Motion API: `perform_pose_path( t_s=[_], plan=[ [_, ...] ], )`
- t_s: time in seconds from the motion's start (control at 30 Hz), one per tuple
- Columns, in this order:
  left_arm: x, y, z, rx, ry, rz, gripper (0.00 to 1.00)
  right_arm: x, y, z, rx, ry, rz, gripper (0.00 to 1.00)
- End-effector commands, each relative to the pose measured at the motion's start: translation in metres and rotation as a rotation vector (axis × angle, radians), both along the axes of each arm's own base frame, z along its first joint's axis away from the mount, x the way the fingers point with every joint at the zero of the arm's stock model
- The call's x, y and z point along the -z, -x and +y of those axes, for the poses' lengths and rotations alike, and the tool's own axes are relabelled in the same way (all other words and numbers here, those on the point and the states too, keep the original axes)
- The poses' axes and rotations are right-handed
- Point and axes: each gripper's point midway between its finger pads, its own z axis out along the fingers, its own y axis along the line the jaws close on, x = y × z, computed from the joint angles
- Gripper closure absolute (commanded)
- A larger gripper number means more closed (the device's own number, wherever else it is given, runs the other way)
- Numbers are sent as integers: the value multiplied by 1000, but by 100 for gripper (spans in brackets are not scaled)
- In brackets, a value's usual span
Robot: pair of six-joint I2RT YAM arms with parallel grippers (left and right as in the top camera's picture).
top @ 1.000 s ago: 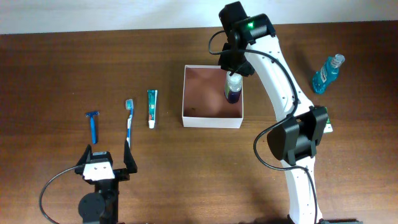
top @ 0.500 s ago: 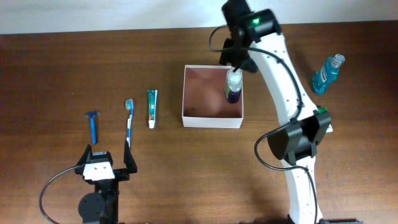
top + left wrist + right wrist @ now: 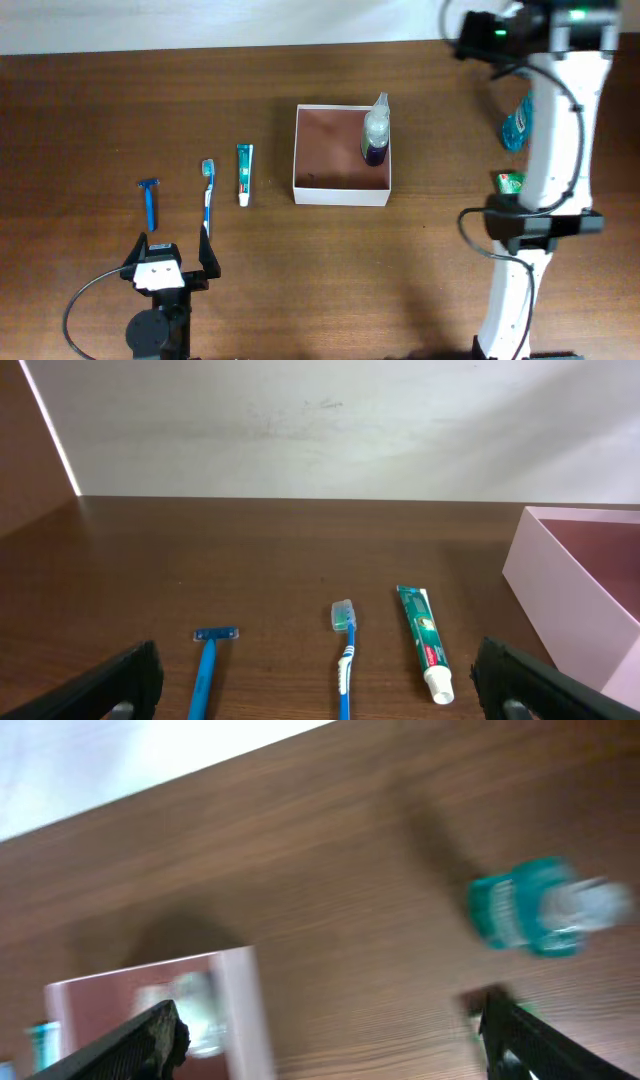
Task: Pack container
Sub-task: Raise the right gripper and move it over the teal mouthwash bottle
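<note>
Left of the open, empty right tool [image 3: 335, 1045] the container [image 3: 341, 196] holds one clear bottle [image 3: 375, 130]; teal bottle [image 3: 540, 910] under that tool, plus razor [image 3: 150, 200], toothbrush [image 3: 207, 195], toothpaste [image 3: 244, 174] ahead of the open left tool [image 3: 172, 250], lie unpacked.

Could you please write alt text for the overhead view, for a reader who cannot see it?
A white-walled square container sits mid-table with a clear bottle standing in its far right corner. Left of it lie a toothpaste tube, toothbrush and razor; a blue bottle lies right, partly behind the right arm.
</note>
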Motion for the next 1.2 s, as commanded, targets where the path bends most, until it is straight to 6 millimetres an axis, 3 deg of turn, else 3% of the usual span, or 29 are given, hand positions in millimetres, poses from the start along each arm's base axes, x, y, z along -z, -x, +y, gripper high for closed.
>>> perform_pose_path(
  t_s=[0.0,0.17,0.27,0.37,0.63,1.17],
  plan=[
    [1,0,-3,16,-11,2,1,2,9,-31,-64,70,29,12],
    [1,0,-3,16,-11,2,1,43,22,-73,0,50,177,11],
    [1,0,-3,16,-11,2,1,66,31,-86,9,35,262,1],
    [1,0,-3,16,-11,2,1,80,38,-92,-38,46,315,2],
    [1,0,-3,16,-11,2,1,82,36,-118,16,51,291,2],
    [1,0,-3,16,-11,2,1,112,13,-121,-34,20,279,2]
  ],
)
